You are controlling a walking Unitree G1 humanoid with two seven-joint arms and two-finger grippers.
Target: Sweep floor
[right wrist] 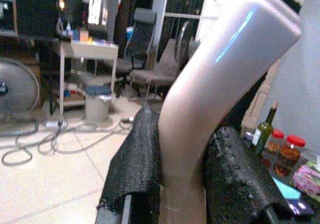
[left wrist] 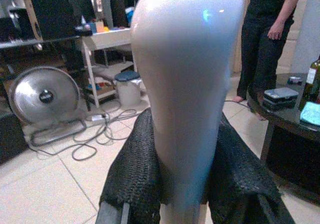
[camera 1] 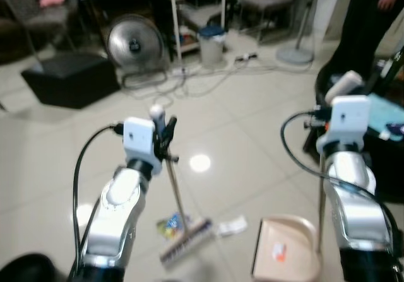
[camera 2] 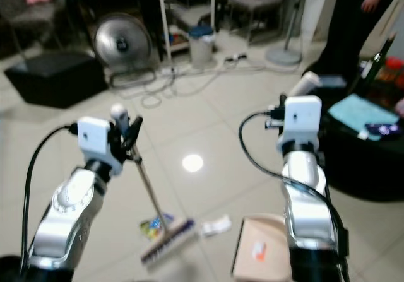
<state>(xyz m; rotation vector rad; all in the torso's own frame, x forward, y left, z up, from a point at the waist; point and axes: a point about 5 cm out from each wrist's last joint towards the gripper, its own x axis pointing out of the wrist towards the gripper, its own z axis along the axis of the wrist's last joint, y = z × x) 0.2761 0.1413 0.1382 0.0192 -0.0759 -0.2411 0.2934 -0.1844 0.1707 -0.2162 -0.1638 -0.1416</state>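
Observation:
My left gripper is shut on the white handle top of a broom. Its thin pole slants down to the brush head on the tiled floor. In the left wrist view the black fingers clamp the broom handle. My right gripper is shut on the upright handle of a beige dustpan that rests on the floor right of the brush; its handle sits between the fingers. A colourful wrapper and a white scrap lie by the brush. An orange bit lies in the pan.
A person in black stands at the far right beside a dark low table with bottles and jars. Behind are a round fan, loose cables, a white bin, a black box, chairs and a floor stand.

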